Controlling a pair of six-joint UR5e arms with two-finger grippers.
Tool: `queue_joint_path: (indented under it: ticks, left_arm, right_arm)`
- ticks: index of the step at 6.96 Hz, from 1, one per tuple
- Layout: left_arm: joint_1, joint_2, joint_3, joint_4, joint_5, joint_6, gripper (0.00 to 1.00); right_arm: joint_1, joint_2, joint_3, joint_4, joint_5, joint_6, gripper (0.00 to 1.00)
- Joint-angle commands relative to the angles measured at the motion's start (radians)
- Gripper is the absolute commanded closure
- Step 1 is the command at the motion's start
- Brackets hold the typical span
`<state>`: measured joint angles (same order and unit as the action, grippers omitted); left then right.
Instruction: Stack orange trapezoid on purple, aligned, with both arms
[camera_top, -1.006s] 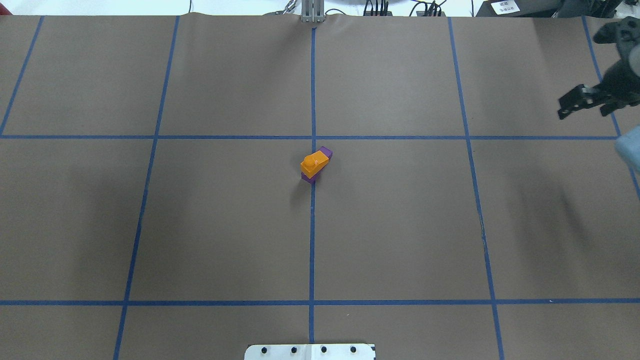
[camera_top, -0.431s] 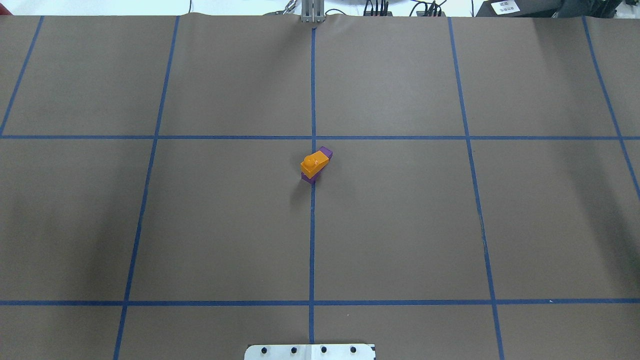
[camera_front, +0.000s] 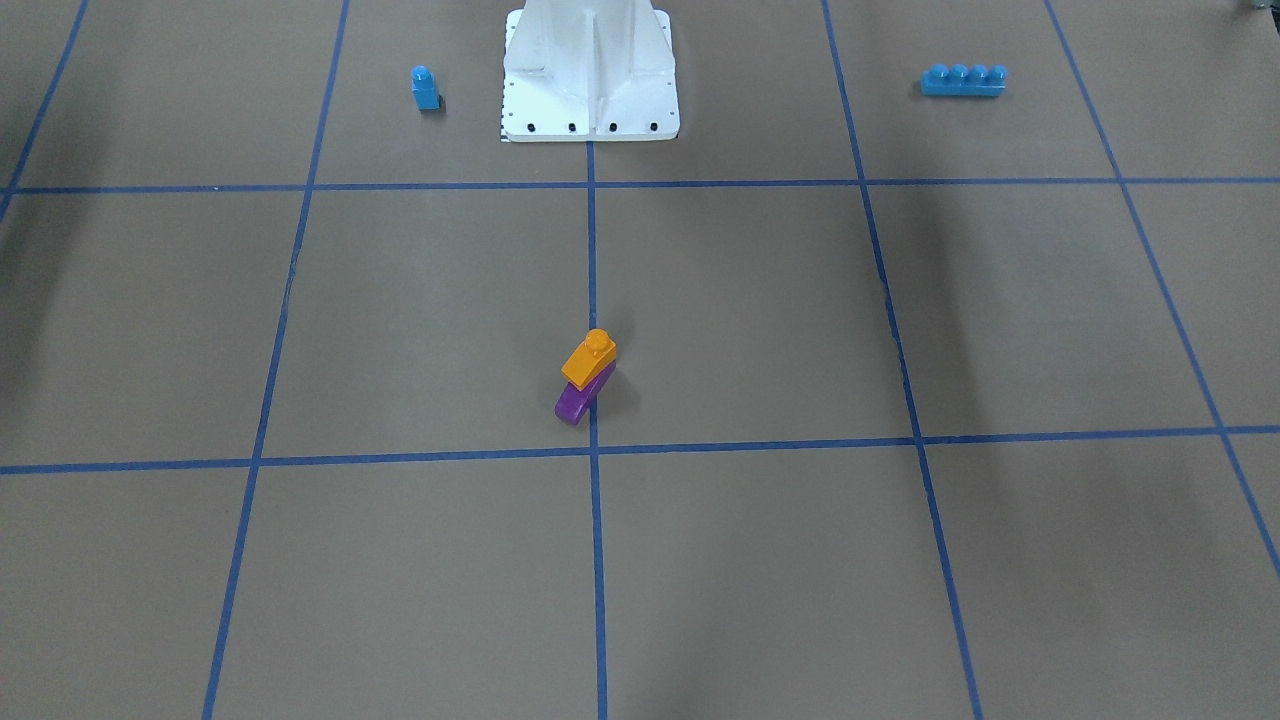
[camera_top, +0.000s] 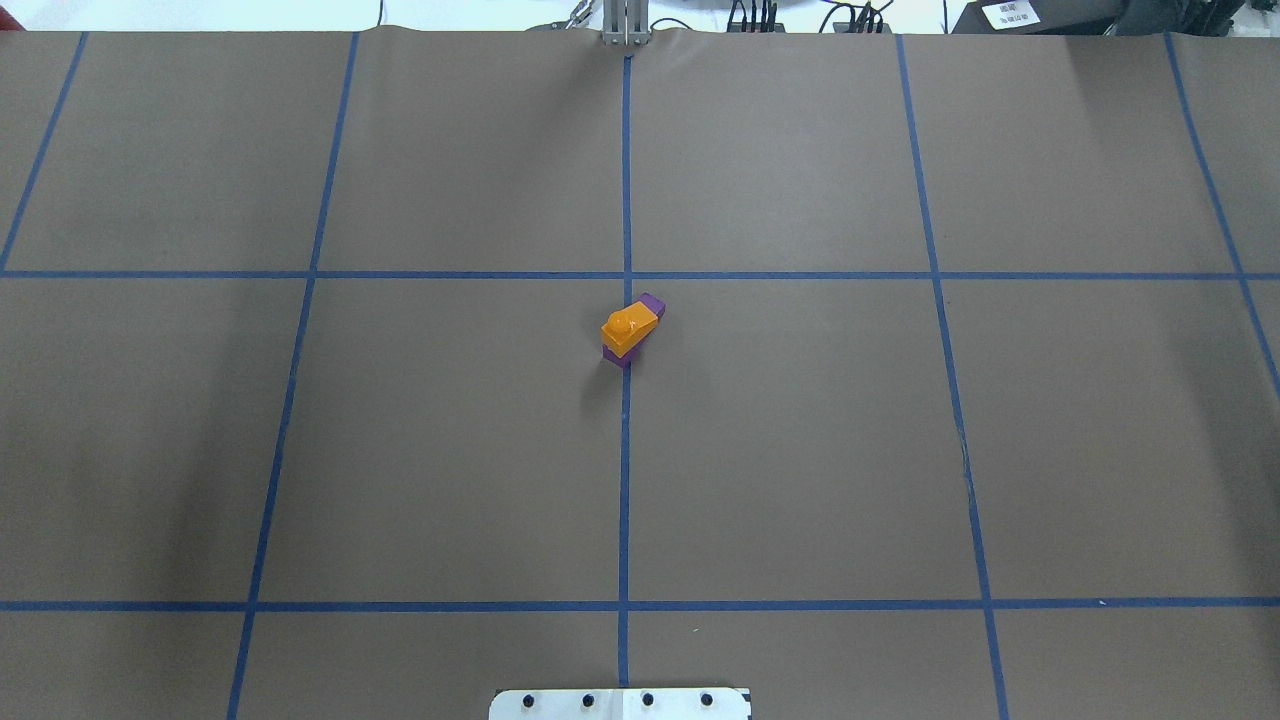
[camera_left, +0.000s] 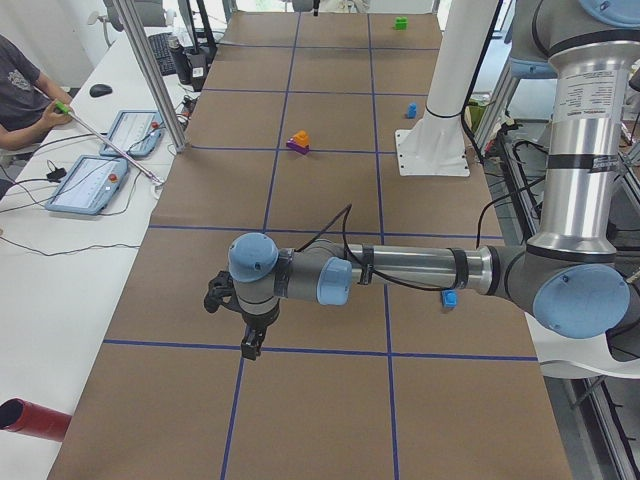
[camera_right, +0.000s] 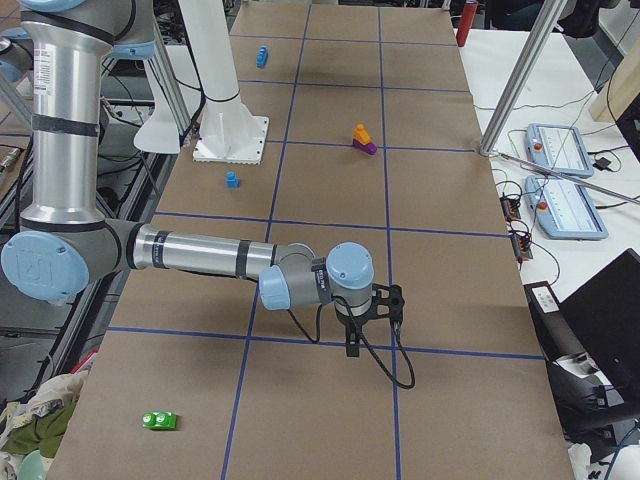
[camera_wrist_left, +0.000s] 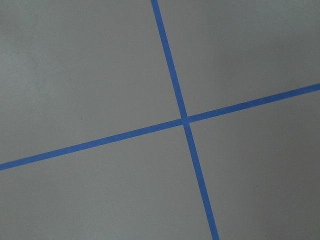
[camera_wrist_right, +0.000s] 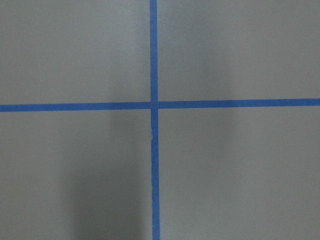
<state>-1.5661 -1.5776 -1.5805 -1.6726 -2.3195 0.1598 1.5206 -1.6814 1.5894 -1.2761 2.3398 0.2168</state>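
The orange trapezoid (camera_top: 630, 328) sits on top of the purple brick (camera_top: 652, 303) at the table's centre, on the middle blue line. The stack also shows in the front view, orange (camera_front: 590, 358) above purple (camera_front: 573, 403). No gripper touches it. My left gripper (camera_left: 250, 345) shows only in the exterior left view, pointing down over the table's left end. My right gripper (camera_right: 352, 345) shows clearly only in the exterior right view, pointing down over the right end. I cannot tell whether either is open or shut. Both wrist views show only brown paper and blue tape.
A small blue brick (camera_front: 425, 88) and a long blue brick (camera_front: 963, 80) lie either side of the white robot base (camera_front: 590, 70). A green brick (camera_right: 160, 420) lies at the right end. Operators' tablets (camera_left: 95, 185) sit on the side table.
My right gripper, at the overhead view's right edge one second ago, has moved out of that view. The stack has not moved.
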Motion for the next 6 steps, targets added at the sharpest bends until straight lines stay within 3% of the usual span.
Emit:
queue_joint_path:
  ticks: [1,2,4,6]
  left_arm:
    - [-0.003,0.019,-0.004,0.001,-0.001,0.0,0.0]
    - [-0.003,0.019,-0.006,0.001,-0.001,-0.003,0.0]
    - [-0.002,0.018,-0.004,0.001,-0.001,-0.006,0.0]
    - [0.001,0.016,-0.004,0.001,0.002,-0.006,0.0]
  right_arm:
    - [0.009,0.005,0.003,-0.05,0.088,-0.001,0.0]
    - [0.021,0.009,0.035,-0.107,0.095,-0.001,0.0]
    - [0.003,0.008,0.186,-0.312,0.075,-0.008,0.0]
    - [0.003,0.002,0.179,-0.313,0.067,-0.104,0.0]
